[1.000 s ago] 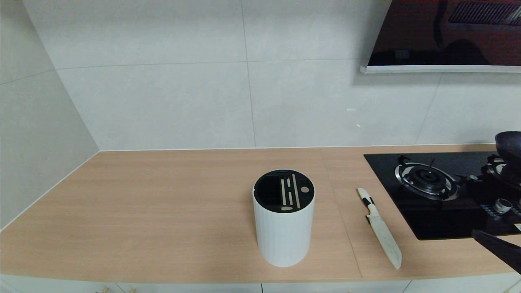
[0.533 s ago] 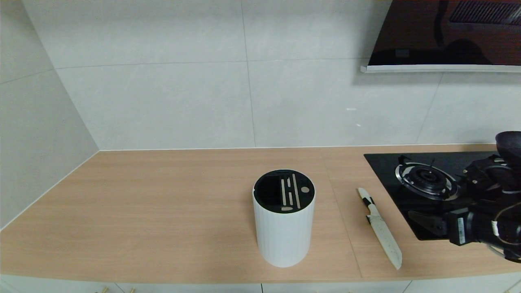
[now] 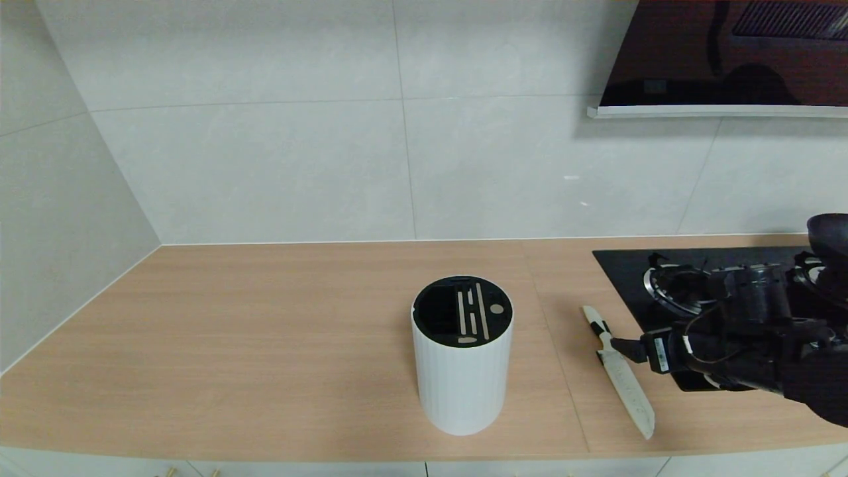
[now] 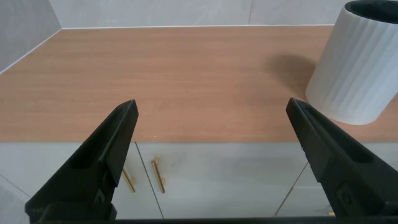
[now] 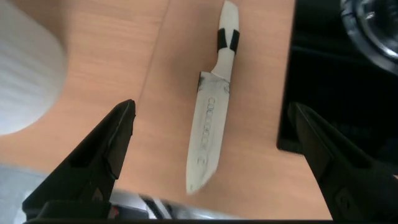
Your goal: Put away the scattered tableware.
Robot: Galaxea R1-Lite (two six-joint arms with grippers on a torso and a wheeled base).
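A white knife (image 3: 619, 373) with a black band on its handle lies on the wooden counter, between the holder and the stove, blade pointing toward the front edge. It also lies between the spread fingers in the right wrist view, knife (image 5: 213, 118). A white ribbed cylindrical knife holder (image 3: 462, 354) with a black slotted top stands left of it; its side shows as holder (image 4: 357, 65) and holder (image 5: 25, 74). My right gripper (image 3: 623, 347) is open, above the counter just right of the knife. My left gripper (image 4: 211, 162) is open, below the counter's front edge, holding nothing.
A black gas stove (image 3: 695, 298) fills the right end of the counter (image 3: 265, 344), with a dark pot (image 3: 828, 238) at its far right. A range hood (image 3: 722, 59) hangs above. Tiled walls close the back and left. Cabinet doors with handles (image 4: 158, 177) sit under the counter.
My right arm has come in from the lower right edge and moved left across the stove's front to the knife. Knife and holder have not moved.
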